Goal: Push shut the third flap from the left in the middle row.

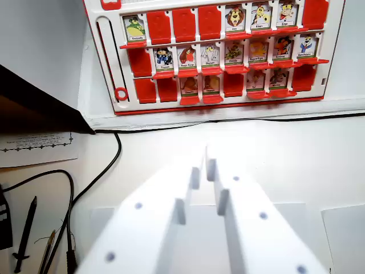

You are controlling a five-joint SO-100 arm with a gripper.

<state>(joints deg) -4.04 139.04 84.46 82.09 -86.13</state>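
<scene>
One light, hinged plastic flap (187,57) stands on the far board (108,85); push its top edge. Claw (204,171) hovers near, jaws narrow, holding nothing.

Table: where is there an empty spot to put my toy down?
The bare white stretch of table between the red game board and the tool is free. The wrist view's left is crowded: a black cable, a printed paper and pens lie there.
</scene>
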